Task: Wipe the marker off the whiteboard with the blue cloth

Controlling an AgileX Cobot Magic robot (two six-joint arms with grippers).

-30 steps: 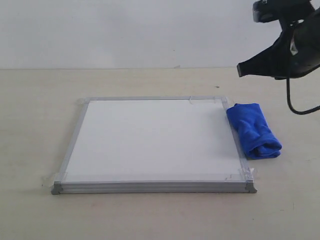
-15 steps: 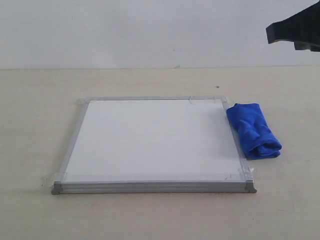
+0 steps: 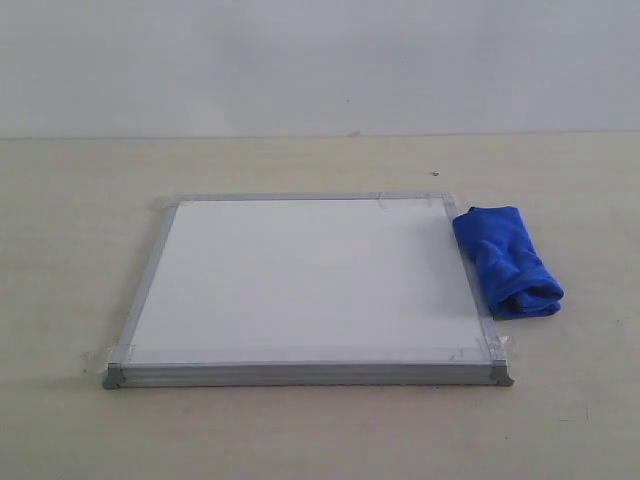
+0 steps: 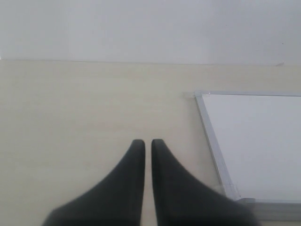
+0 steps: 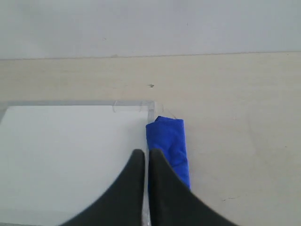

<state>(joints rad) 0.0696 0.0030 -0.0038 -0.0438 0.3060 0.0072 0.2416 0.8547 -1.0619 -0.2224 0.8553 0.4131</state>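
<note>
The whiteboard [image 3: 305, 280] lies flat on the table, its white face showing no marker line in any view. The blue cloth [image 3: 505, 260] is folded on the table against the board's right edge. Neither gripper shows in the exterior view. My right gripper [image 5: 146, 153] hangs shut and empty, high above the board's right frame [image 5: 151, 113], with the blue cloth [image 5: 168, 141] just beyond its tips. My left gripper [image 4: 147, 142] is shut and empty over bare table, off the whiteboard's [image 4: 256, 136] left edge.
Clear tape patches hold the board's corners [image 3: 490, 345] to the beige table [image 3: 80, 230]. A plain white wall [image 3: 320, 60] stands behind the table's far edge.
The right arm, seen at the upper right of the exterior view a second ago, has risen and withdrawn out of that view. The board and cloth have not moved.
</note>
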